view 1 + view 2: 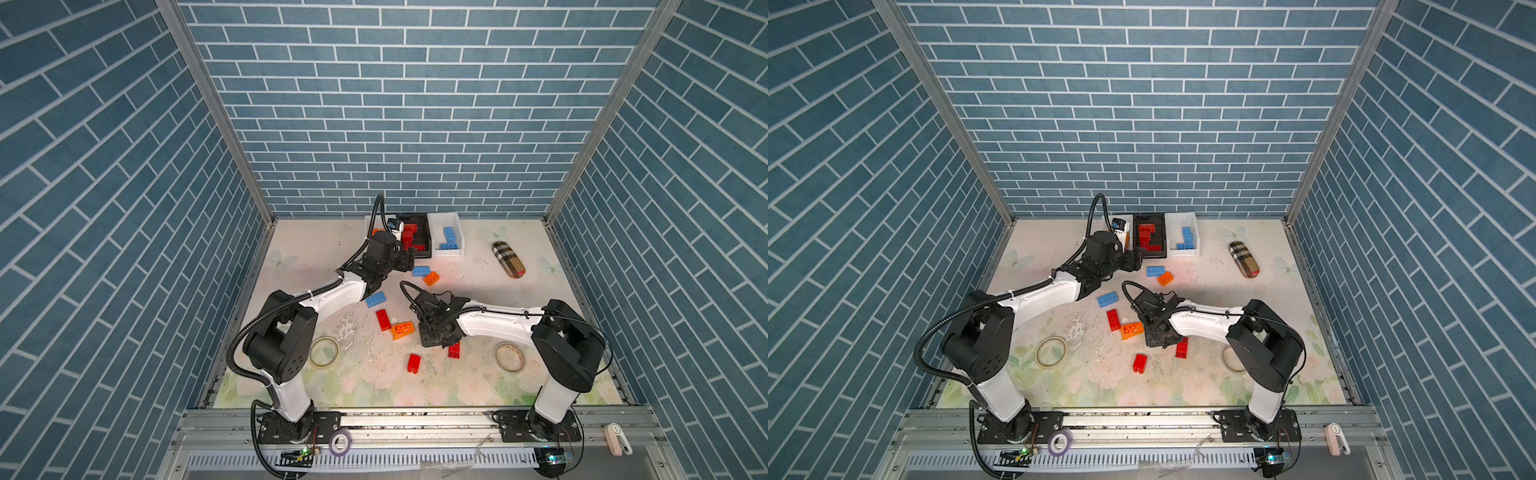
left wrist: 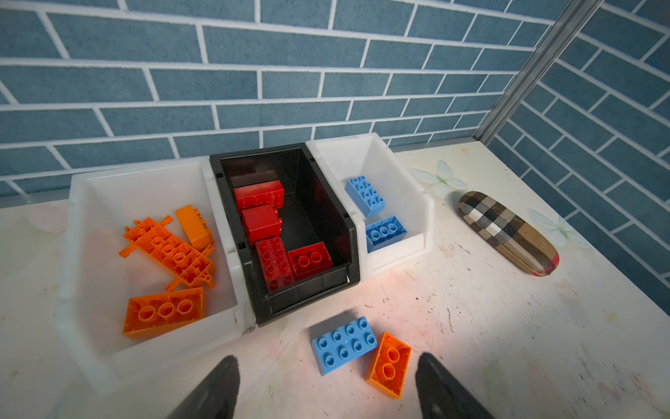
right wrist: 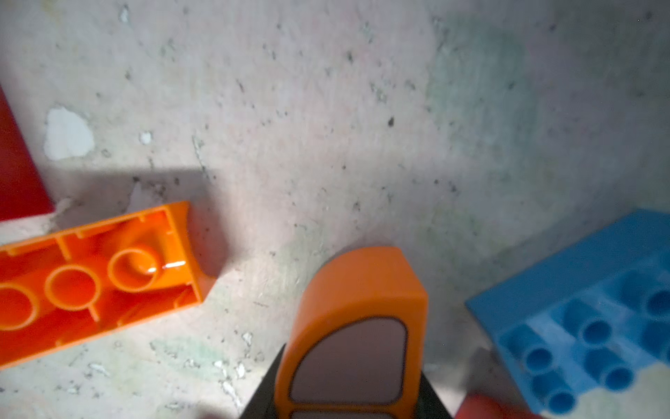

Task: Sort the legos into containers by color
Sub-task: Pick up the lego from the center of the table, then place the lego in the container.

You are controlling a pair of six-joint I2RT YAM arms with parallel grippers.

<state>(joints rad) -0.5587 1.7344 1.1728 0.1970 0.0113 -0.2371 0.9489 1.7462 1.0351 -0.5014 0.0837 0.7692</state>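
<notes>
Front rail: a purple tape roll lies on the metal, outside the work surface. Nearest on the table: a clear tape roll by the left arm's base and a second clear roll by the right arm's; between them a near red brick lies alone; a second red brick lies just beside the right gripper.

Right gripper: pointed down at the table; in the right wrist view its jaws stand against both flanks of the orange arched window piece; recorded as clamped on that piece; whether the piece is lifted off the table cannot be told. Just beside it an orange brick lies hollow side up; a long red brick lies just beside that; a lone blue brick lies farther back, near the left forearm.

Farther: a blue brick, studs up, touches a small orange brick, hollow side up, on the table before the black bin. Left gripper: hangs by this pair; jaws spread wide, nothing between them.

Against the back wall, three bins in a row, sides touching: left white bin holds three orange pieces; the black bin holds four red bricks; right white bin holds two blue bricks. A plaid case lies on the table to the right of the bins, apart from them.
</notes>
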